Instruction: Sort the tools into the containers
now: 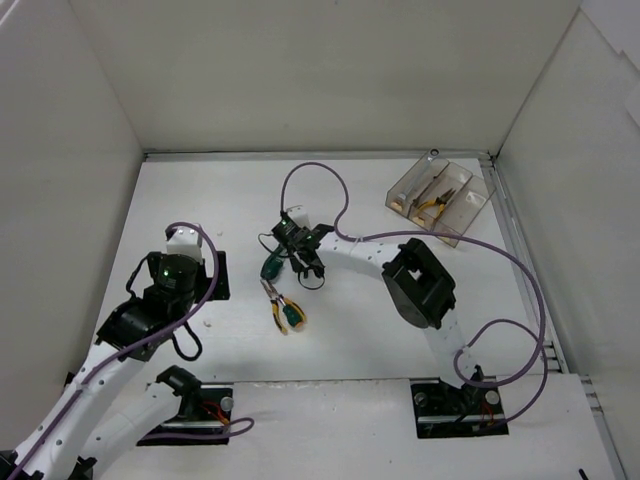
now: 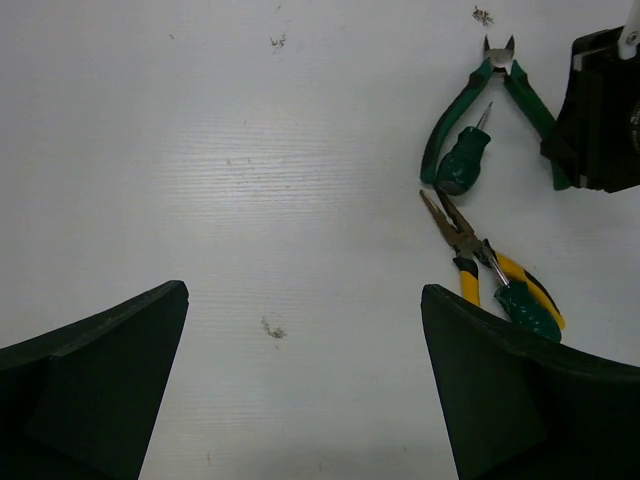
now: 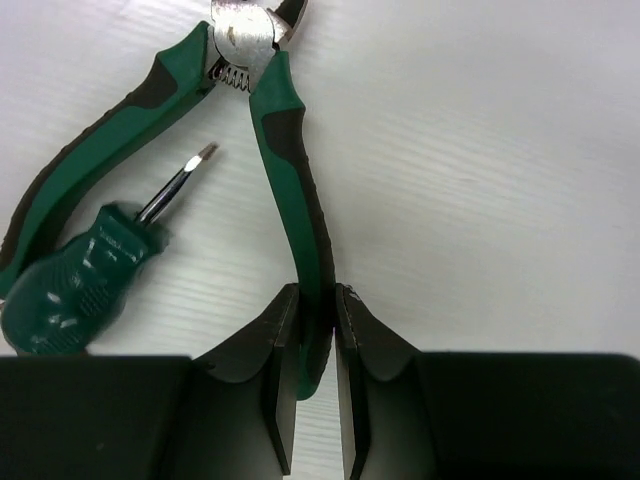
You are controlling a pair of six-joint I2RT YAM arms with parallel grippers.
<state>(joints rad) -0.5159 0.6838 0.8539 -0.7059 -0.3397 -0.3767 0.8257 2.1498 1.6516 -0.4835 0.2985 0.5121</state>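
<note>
My right gripper point(image 3: 316, 320) is shut on one handle of the green-handled pliers point(image 3: 290, 150), which lie on the white table with their handles spread. The top view shows them point(image 1: 268, 266) at the table's middle, with the right gripper point(image 1: 300, 255) on them. A green-handled screwdriver point(image 3: 80, 280) lies between the handles. The yellow-handled pliers point(image 2: 465, 240) lie just nearer, beside a second green screwdriver point(image 2: 525, 310). My left gripper point(image 2: 303, 292) is open and empty, left of these tools. The clear brownish tray point(image 1: 470, 215) stands at the back right, with yellow-handled pliers point(image 1: 432, 203) and metal pieces in it.
White walls close in the table on the left, back and right. Purple cables loop over the table round the right arm point(image 1: 415, 285). The right gripper's black body point(image 2: 595, 110) shows at the right edge of the left wrist view.
</note>
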